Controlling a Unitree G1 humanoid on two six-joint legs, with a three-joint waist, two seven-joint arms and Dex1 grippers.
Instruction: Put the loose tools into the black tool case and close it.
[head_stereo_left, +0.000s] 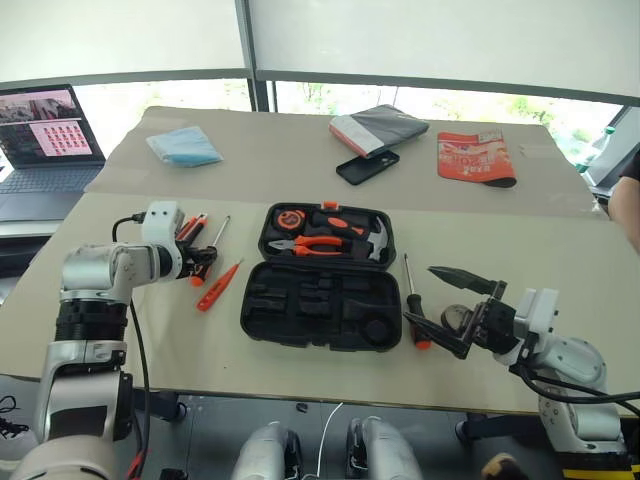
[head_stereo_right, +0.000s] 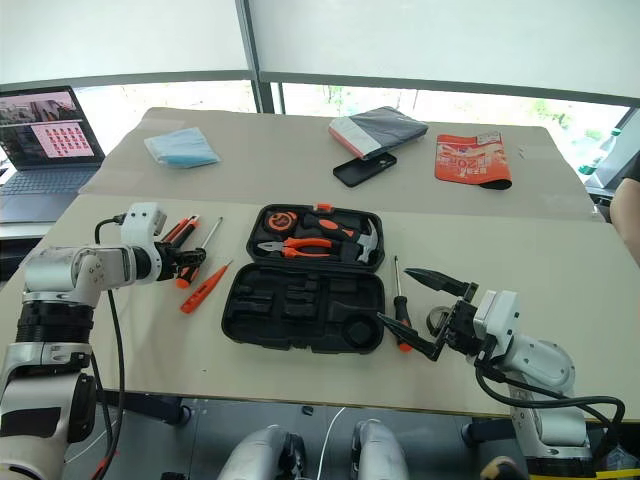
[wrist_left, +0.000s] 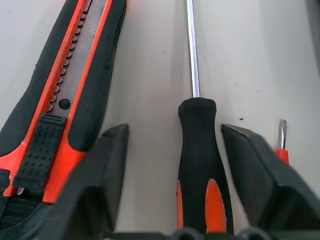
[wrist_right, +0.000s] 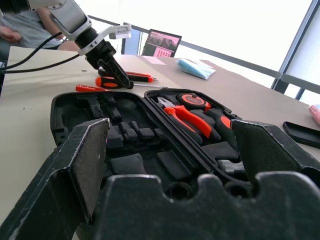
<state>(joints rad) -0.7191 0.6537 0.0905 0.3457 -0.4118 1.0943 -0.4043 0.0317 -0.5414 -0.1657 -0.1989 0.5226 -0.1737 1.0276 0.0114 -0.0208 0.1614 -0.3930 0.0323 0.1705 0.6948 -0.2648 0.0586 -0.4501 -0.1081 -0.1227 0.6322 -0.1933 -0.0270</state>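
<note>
The black tool case (head_stereo_left: 300, 300) lies open mid-table, its far half holding pliers, a hammer and a tape measure. Its near half has bare slots. Left of it lie an orange-and-black utility knife (wrist_left: 65, 100), a black-and-orange screwdriver (wrist_left: 197, 150) and a slim orange screwdriver (head_stereo_left: 218, 285). My left gripper (head_stereo_left: 200, 258) is open, its fingers (wrist_left: 105, 170) straddling the black-and-orange handle with a gap on each side. Another screwdriver (head_stereo_left: 412, 300) lies right of the case. My right gripper (head_stereo_left: 418, 293) hovers there, open and empty, with a small dark roll (head_stereo_left: 455, 320) beside it.
At the far side lie a black phone (head_stereo_left: 367, 166), a grey-and-white book (head_stereo_left: 378, 128), a red packet (head_stereo_left: 475, 158) and a blue packet (head_stereo_left: 185, 145). A laptop (head_stereo_left: 45, 130) stands at the far left. A person's arm (head_stereo_left: 625, 200) shows at the right edge.
</note>
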